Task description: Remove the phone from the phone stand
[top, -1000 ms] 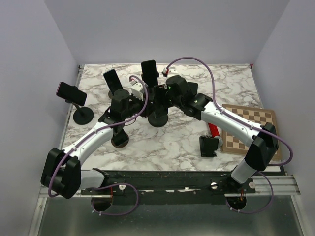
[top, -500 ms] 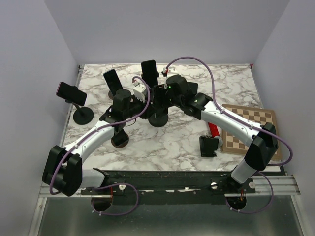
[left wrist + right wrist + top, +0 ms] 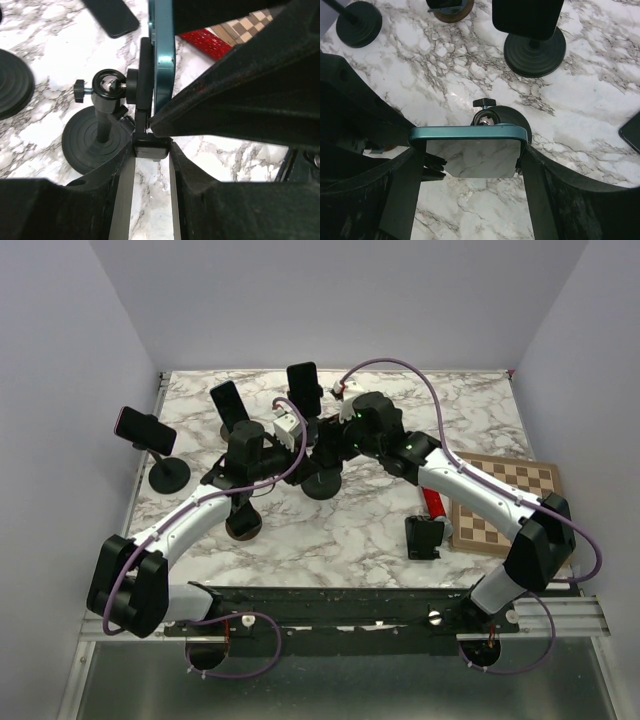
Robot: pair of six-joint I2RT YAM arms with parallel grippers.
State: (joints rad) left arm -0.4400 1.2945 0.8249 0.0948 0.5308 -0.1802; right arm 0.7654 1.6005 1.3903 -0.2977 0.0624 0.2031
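Two claws meet at the stand [image 3: 95, 140] near the table centre. The right claw [image 3: 471, 152], reaching in from 4 o'clock, grips the teal phone [image 3: 470, 134], with its fingers spread wide and pressed on two opposite edges. The phone stands against the stand's cradle, just in front of the ball joint. The left claw [image 3: 151, 150], from 7 o'clock, is narrowly closed on the black block at the cradle's foot. A chessboard [image 3: 500, 502] lies at 3 o'clock.

Teal phone [image 3: 470, 135] between the right gripper's [image 3: 471, 156] jaws, above black stand [image 3: 513, 115]
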